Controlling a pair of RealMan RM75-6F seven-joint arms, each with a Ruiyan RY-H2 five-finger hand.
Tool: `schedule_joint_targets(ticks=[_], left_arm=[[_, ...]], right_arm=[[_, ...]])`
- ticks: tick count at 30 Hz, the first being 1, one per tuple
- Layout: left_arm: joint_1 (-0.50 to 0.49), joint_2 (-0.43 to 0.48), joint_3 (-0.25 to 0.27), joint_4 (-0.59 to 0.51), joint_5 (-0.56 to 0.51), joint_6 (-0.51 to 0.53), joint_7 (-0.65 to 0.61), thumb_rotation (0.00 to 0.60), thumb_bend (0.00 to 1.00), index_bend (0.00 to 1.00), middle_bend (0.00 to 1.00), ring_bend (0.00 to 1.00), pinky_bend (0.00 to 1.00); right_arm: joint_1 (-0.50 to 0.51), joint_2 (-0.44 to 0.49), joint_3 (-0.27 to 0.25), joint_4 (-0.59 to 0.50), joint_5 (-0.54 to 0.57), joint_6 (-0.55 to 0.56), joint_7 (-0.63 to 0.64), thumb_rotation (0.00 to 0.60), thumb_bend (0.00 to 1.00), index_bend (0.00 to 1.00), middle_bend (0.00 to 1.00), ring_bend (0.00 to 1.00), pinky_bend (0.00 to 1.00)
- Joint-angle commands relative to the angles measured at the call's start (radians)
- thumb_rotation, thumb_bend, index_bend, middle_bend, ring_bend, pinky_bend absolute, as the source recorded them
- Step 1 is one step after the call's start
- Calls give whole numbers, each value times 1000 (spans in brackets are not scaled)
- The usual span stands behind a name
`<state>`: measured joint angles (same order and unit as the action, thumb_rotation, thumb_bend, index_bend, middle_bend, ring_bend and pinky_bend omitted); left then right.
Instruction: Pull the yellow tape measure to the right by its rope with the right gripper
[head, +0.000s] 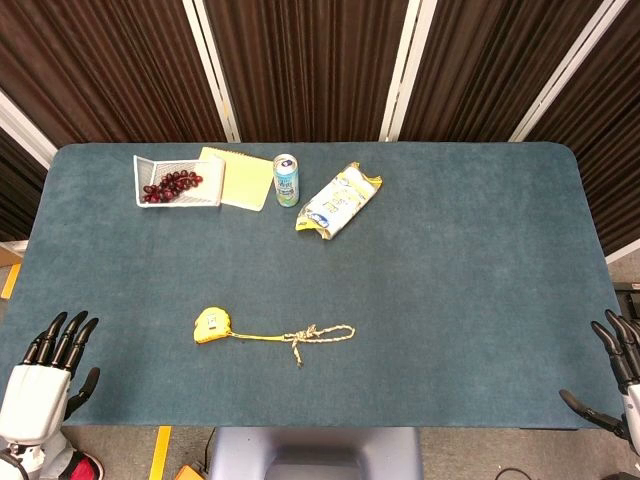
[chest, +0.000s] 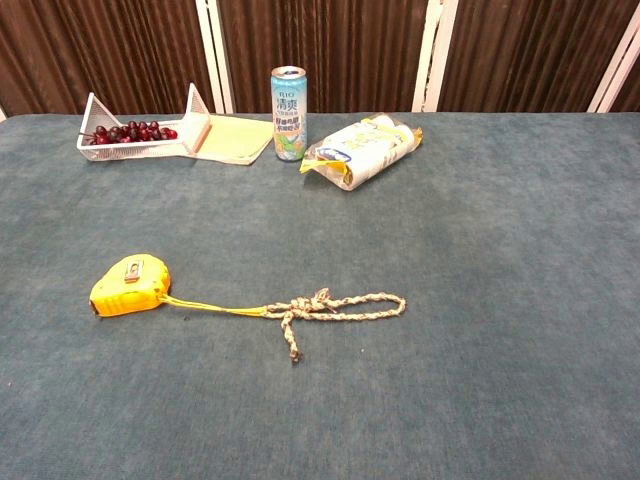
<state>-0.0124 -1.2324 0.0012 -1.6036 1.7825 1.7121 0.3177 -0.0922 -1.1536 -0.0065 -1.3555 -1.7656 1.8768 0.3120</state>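
Observation:
The yellow tape measure (head: 211, 325) (chest: 130, 284) lies flat on the blue table, left of centre and near the front. Its rope (head: 318, 334) (chest: 335, 305) runs out to the right, knotted into a loop with a short loose tail. My right hand (head: 616, 378) is at the table's front right corner, far from the rope, fingers spread and holding nothing. At the front left corner my left hand (head: 50, 372) is also open and holds nothing. Neither hand shows in the chest view.
At the back of the table stand a white wire basket of dark red grapes (head: 178, 182) (chest: 135, 130), a yellow notepad (head: 240, 178) (chest: 232, 138), an upright drink can (head: 286, 180) (chest: 288, 99) and a snack bag (head: 339, 199) (chest: 362, 150).

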Motion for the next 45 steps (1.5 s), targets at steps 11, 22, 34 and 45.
schedule_joint_targets(ticks=[11, 22, 34, 45], left_arm=[[4, -3, 1, 1, 8, 3, 2, 600, 375, 108, 89, 55, 258], [-2, 5, -3, 8, 15, 6, -34, 600, 374, 116, 91, 55, 258], [2, 3, 3, 8, 22, 4, -23, 600, 372, 116, 91, 54, 259], [8, 15, -8, -1, -6, 10, -49, 600, 372, 116, 91, 54, 259]], right_arm=[[16, -3, -4, 0, -14, -16, 6, 600, 0, 0, 44, 0, 180], [40, -29, 3, 4, -22, -32, -1, 600, 0, 4, 271, 96, 227], [275, 98, -51, -181, -348, -211, -64, 600, 0, 373, 881, 736, 843], [473, 110, 11, -473, -238, -658, -328, 600, 103, 525, 1000, 883, 998]])
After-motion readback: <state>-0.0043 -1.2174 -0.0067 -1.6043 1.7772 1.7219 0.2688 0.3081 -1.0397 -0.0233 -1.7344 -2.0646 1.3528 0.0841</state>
